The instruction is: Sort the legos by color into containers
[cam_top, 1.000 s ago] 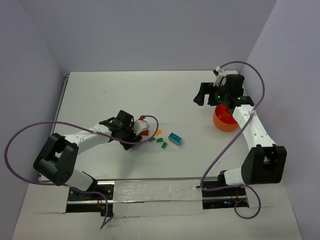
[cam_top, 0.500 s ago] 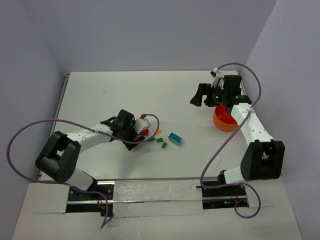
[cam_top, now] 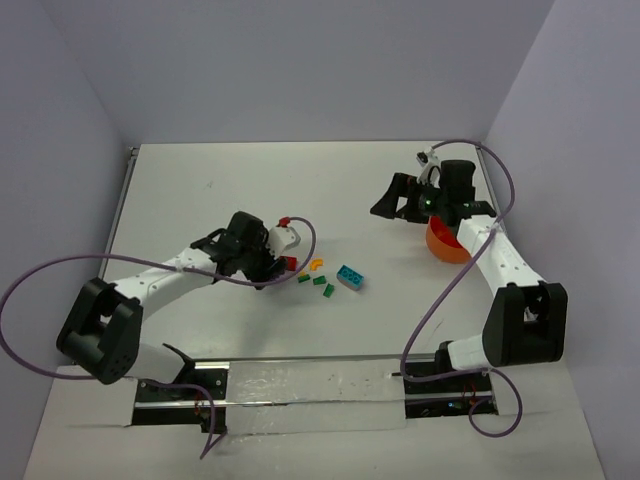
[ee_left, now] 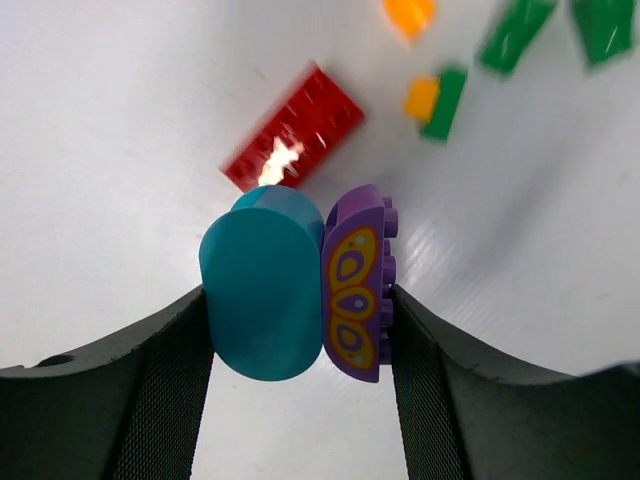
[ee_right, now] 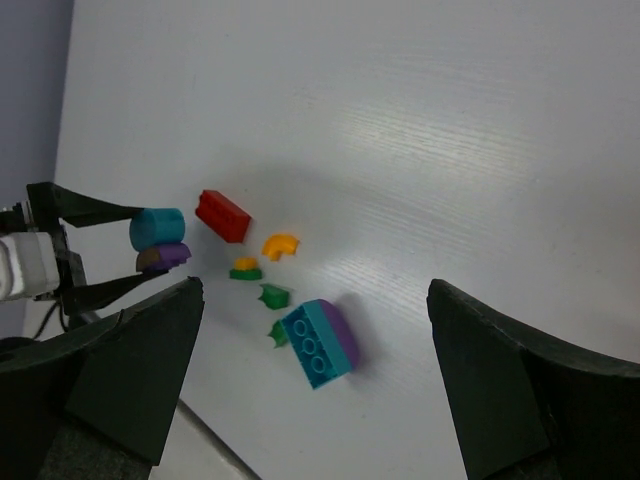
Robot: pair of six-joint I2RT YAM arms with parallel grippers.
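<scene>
Left wrist view is showing the left tool [ee_left: 300,300] pinching a teal rounded piece [ee_left: 262,295] and a purple butterfly-printed piece [ee_left: 356,298] side by side between its fingers, close to a red brick [ee_left: 295,128]. The other legos, an orange curve [ee_right: 281,245], green bits [ee_right: 273,295] and a teal-purple brick [ee_right: 320,342], are lying loose on the tabletop [cam_top: 200,170] to the right. The right tool [cam_top: 393,200] is hanging wide, holding nothing, beside the orange bowl [cam_top: 445,245] at the far right.
</scene>
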